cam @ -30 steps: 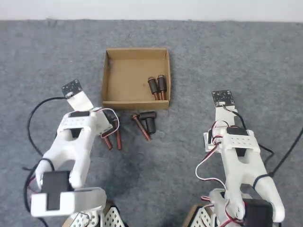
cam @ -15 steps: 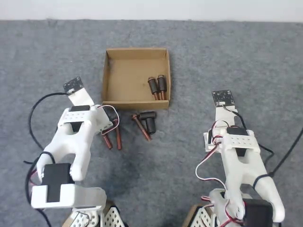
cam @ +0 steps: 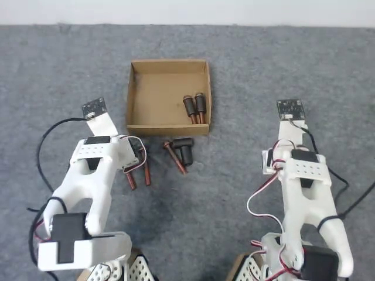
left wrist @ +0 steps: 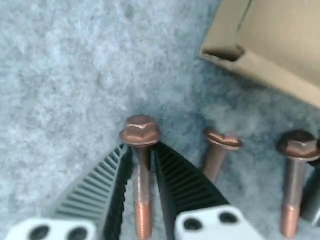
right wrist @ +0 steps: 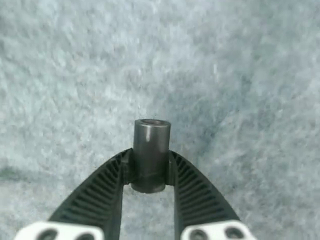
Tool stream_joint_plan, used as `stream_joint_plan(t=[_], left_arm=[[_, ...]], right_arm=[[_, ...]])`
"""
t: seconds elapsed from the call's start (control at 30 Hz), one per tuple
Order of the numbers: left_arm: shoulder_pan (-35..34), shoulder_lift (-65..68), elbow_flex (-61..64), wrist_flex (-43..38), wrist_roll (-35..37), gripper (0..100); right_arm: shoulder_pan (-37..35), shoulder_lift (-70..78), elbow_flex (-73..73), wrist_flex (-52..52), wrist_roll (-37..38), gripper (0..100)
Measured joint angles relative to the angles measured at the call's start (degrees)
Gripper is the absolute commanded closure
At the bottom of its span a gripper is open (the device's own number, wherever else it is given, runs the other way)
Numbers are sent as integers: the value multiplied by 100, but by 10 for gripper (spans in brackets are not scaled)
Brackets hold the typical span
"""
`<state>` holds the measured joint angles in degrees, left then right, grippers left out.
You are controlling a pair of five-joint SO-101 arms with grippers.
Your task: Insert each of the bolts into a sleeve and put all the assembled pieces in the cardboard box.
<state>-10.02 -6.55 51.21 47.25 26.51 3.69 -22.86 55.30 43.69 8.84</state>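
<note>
High view: shows two assembled pieces point(cam: 195, 107) side by side in the cardboard box point(cam: 140, 96).
Left wrist view: clamps with left gripper point(left wrist: 141, 150) a bolt point(left wrist: 140, 134) lengthwise between the fingers, hex head just past the tips.
Right wrist view: pinches with right gripper point(right wrist: 150, 157) a sleeve point(right wrist: 151, 140) over carpet point(right wrist: 240, 75), bore pointing outward.
</note>
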Motion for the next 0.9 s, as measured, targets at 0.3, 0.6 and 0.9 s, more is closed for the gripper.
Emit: stream_joint_plan(t=[0.3,0.6,0.9], left_arm=[[0,0,0,0,-26,989],[-9,0,0,0,-26,989],[-9,0,0,0,-26,989]], right_arm=[[-1099,457,-220,-949,0,992],[-1653,1310,-220,-2673,0,992],[-1837,1934,-220,-4484,-369,992]])
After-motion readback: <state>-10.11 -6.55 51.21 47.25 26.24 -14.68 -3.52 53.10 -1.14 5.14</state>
